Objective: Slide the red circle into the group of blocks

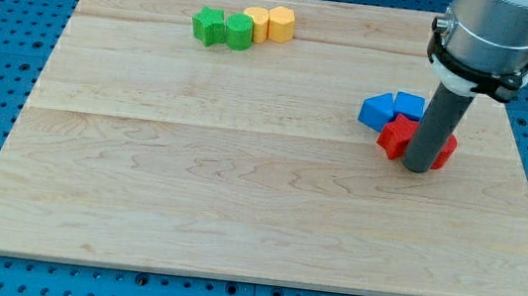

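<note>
Camera view: your red circle [446,149] sat at the view's right, on the wooden tabletop [240,185], showing only as a red sliver past the rod. The rod covered most of it, so its outline, facing and long axis could not be judged. Your tip [418,170] stood against that block, at its view's-left side. It is a bare rod: no opening or hold to report. A second red block [397,136], shape unclear, touched two blue blocks [378,111] [409,105]. Well apart, at the view's top, a green star [208,25], green block [238,33], and two yellow blocks [257,24] [280,23] lay in a touching row.
</note>
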{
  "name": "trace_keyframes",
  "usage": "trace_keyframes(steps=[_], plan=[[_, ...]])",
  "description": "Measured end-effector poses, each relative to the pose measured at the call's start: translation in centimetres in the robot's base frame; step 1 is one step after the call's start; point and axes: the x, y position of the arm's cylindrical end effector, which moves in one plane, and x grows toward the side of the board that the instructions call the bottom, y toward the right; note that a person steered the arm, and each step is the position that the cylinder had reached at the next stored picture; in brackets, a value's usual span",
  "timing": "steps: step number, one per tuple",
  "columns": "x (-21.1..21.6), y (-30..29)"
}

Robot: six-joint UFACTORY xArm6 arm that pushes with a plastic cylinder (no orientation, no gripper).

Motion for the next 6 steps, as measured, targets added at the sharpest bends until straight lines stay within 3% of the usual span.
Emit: trace_keyframes(steps=[2, 4, 6], plan=[[5.4, 3.4], [0.4, 8.4], [-0.8, 4.6]])
